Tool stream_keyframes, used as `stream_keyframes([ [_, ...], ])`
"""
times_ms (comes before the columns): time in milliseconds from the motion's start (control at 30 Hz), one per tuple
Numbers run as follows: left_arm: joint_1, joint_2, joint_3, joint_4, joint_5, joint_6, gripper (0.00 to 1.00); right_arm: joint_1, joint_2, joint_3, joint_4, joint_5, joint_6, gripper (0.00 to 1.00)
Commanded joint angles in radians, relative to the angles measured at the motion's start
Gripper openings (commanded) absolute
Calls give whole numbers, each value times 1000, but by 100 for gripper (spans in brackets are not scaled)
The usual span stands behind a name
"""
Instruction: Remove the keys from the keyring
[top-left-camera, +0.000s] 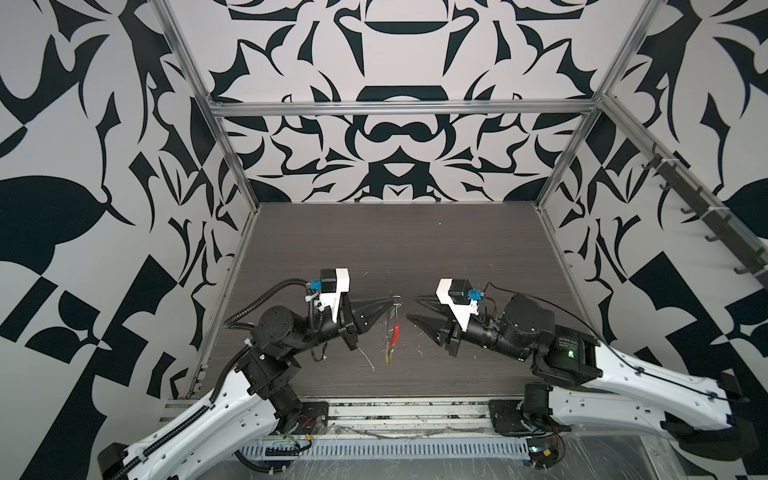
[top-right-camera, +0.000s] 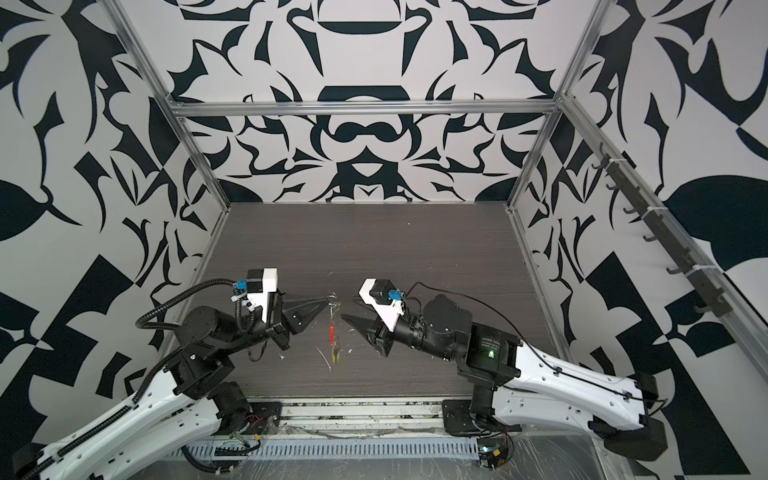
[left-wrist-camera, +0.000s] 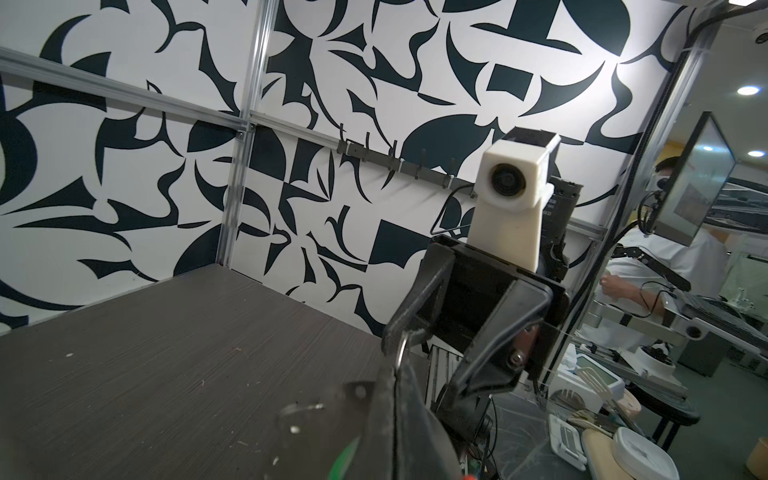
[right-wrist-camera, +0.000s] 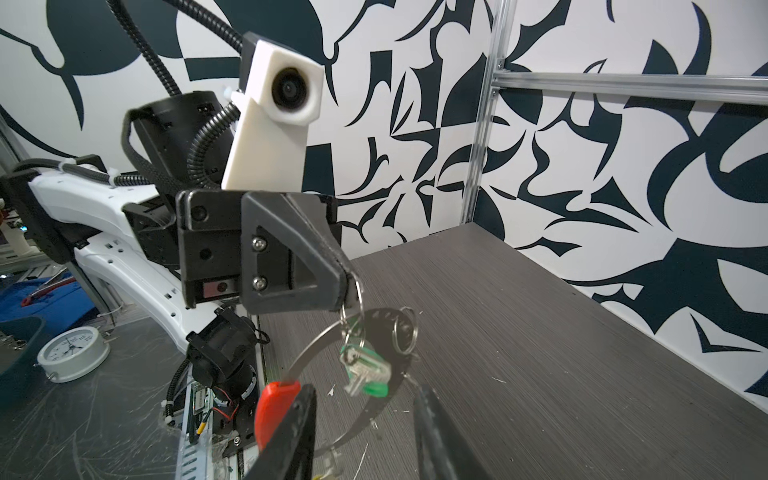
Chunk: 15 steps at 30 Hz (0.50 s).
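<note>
The keyring (top-left-camera: 397, 332) hangs upright above the dark table (top-left-camera: 332, 249), its red sleeve (right-wrist-camera: 276, 399) on one side of the hoop. My left gripper (top-left-camera: 390, 298) is shut on the hoop's top, as the right wrist view also shows for the left gripper (right-wrist-camera: 349, 286). A green-tagged key (right-wrist-camera: 365, 372) dangles from a small split ring near the top. A yellow-tagged key (top-left-camera: 388, 356) hangs at the bottom. My right gripper (top-left-camera: 412, 308) stands open just right of the hoop. In its wrist view its fingers (right-wrist-camera: 299, 419) flank the hoop's lower arc, with the red sleeve beside one finger.
A second small split ring (right-wrist-camera: 405, 330) hangs on the hoop with no key showing on it. A rail of hooks (top-left-camera: 706, 216) runs along the right wall. Metal frame posts (top-left-camera: 237, 166) edge the table, and a slotted cable duct (top-left-camera: 374, 451) lies along the front.
</note>
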Motion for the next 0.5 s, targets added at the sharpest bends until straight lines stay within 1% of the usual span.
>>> stream_keyframes([
  [0,2,0,6,71,61,-27,0,2,10,31,74,4,-14,42],
  [67,2,9,10,72,77,-30,0,3,19,41,82,-9,-17,42],
  [267,2,4,0,70,66,-27,0,1,14,31,151,-60,7,41],
  [400,2,0,0,64,61,-25,0,2,-5,9,203,-69,49,44],
  [467,2,-2,-1,63,58,-25,0,2,-2,15,200,-80,62,45],
])
